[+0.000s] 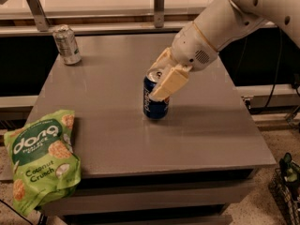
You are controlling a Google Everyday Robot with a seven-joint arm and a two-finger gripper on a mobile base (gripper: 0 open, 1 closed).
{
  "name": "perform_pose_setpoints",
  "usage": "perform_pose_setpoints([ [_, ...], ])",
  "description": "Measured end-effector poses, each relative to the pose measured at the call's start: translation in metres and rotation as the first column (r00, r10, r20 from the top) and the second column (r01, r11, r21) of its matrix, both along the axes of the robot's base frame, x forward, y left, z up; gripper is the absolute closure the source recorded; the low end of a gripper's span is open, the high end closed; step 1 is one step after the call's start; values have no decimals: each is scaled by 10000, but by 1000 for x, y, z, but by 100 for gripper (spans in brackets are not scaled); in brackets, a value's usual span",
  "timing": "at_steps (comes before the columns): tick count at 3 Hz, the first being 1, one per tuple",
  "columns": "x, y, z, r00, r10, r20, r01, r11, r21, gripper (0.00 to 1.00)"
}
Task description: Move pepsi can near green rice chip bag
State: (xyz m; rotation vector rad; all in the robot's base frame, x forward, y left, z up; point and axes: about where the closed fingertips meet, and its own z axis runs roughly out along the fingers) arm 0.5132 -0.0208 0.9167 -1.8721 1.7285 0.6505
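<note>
The pepsi can (154, 108), dark blue with a silver top, stands upright near the middle of the grey table (108, 130). My gripper (158, 86) comes in from the upper right and is shut on the can, with one cream finger (168, 84) across its front and the other behind it. The green rice chip bag (42, 163) lies at the table's front left corner and hangs over the edge. It is well apart from the can, to the can's lower left.
A silver-grey can (66, 44) stands at the table's back left. A rail with metal posts (158, 6) runs behind the table. A dark basket (287, 184) sits on the floor at the lower right. The table's front edge is close to the bag.
</note>
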Motion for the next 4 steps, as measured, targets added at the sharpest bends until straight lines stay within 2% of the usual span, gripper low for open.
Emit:
perform_pose_setpoints([
  [1,-14,12,13,9988,490,-72,-487,9980,403,100],
  [2,-37,31,9,9916,1286,108,-1288,9916,143,100],
  [3,-57,46,0,9798,1982,255,-1977,9800,-211,100],
  [4,-69,55,-7,9693,2429,379,-2407,9691,-548,100],
])
